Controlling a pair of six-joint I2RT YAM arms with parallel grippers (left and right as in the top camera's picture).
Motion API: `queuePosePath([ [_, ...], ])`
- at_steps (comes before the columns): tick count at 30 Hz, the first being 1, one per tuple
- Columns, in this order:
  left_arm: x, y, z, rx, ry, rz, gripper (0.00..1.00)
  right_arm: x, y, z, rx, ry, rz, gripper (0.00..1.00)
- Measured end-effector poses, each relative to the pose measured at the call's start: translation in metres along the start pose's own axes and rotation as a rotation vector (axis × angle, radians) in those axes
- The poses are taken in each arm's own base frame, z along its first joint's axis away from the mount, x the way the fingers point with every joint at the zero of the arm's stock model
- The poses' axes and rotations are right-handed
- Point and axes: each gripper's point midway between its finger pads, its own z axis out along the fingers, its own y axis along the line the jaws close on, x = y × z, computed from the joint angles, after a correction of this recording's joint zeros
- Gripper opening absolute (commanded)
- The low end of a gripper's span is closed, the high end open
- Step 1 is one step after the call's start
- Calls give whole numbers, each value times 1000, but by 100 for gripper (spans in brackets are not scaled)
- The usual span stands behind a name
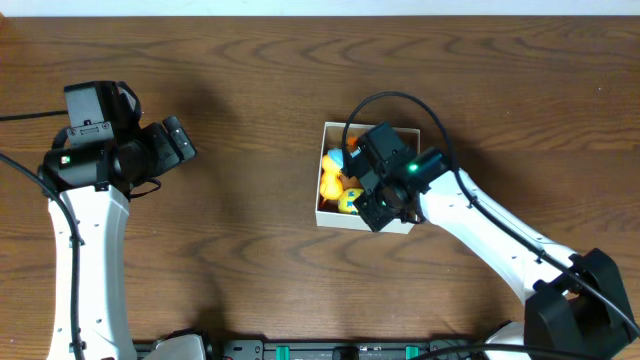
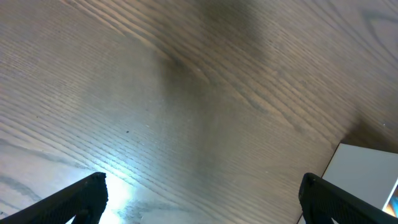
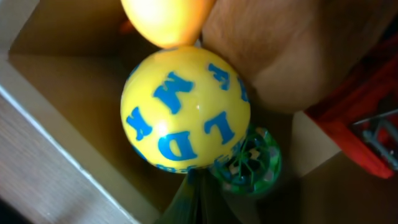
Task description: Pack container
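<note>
The container is a small square white-walled box with a tan inside, right of the table's middle. It holds a yellow ball with blue letters, which also shows in the overhead view, a green lattice ball, an orange toy and a pale blue toy. My right gripper is inside the box with its fingers pressed together, tips right at the yellow ball, holding nothing. My left gripper is open and empty over bare table far to the left.
A tan rounded toy and a red piece also lie in the box. A corner of the box wall shows at the right edge of the left wrist view. Dark wood table surrounds the box.
</note>
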Motion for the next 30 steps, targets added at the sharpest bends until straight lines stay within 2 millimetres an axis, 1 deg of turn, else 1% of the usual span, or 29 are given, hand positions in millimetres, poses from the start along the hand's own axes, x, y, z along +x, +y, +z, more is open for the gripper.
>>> queuePosePath([
  [4, 0, 0, 0, 0, 1, 0, 98, -9, 0, 0, 2, -38, -5, 1],
  [7, 1, 0, 0, -1, 3, 0, 98, -15, -5, -2, 32, -57, 3, 1],
  [9, 1, 0, 0, -1, 3, 0, 98, -23, -13, -10, 80, -76, 22, 1],
  [12, 1, 0, 0, -1, 3, 0, 98, -47, -32, -37, 174, -141, 81, 1],
  [14, 1, 0, 0, -1, 3, 0, 98, -66, -51, -63, 237, -210, 153, 2],
  [16, 1, 0, 0, -1, 3, 0, 98, -79, -77, -91, 290, -284, 256, 1],
  [18, 1, 0, 0, 0, 3, 0, 98, -78, -103, -111, 325, -328, 346, 1],
  [20, 1, 0, 0, -1, 3, 0, 98, -69, -129, -122, 347, -342, 438, 1],
  [22, 1, 0, 0, -1, 3, 0, 98, -59, -151, -123, 353, -337, 515, 1],
  [24, 1, 0, 0, -1, 4, 0, 98, -46, -166, -115, 345, -311, 570, 1],
  [25, 1, 0, 0, -1, 3, 0, 98, -42, -170, -110, 341, -299, 586, 1],
  [27, 1, 0, 0, -1, 3, 0, 98, -36, -176, -93, 316, -275, 614, 1],
  [30, 1, 0, 0, -1, 4, 0, 98, -36, -176, -66, 262, -246, 611, 1],
])
